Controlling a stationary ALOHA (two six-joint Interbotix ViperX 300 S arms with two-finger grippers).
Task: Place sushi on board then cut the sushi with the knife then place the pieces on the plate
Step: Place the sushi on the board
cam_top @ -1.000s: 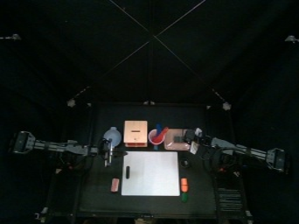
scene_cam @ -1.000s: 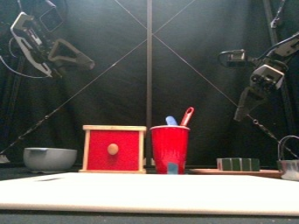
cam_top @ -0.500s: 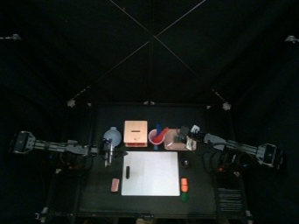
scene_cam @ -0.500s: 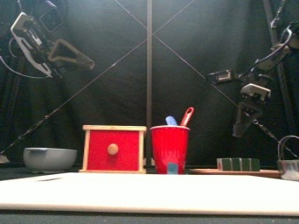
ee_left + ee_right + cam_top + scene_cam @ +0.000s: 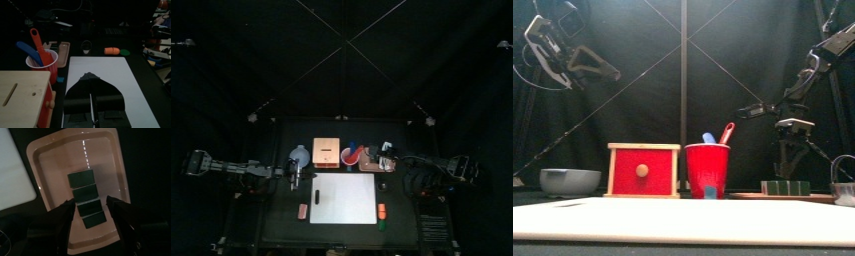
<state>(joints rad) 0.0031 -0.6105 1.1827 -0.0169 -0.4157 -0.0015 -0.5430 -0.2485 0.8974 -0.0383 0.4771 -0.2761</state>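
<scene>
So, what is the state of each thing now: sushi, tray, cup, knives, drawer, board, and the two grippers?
Sushi: whole, blocks joined, lying on the tray.
Tray: flat, holds only the sushi.
Cup: upright.
Knives: standing in the cup.
Drawer: shut.
Board: bare.
Right gripper: open, one jaw on either side of the sushi.
Left gripper: shut, empty.

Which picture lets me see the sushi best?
The right wrist view: it looks straight down on the sushi roll, showing separate blocks on the pink tray. The front view shows only its side. The top view barely shows it; the left wrist view shows only part of it.
</scene>
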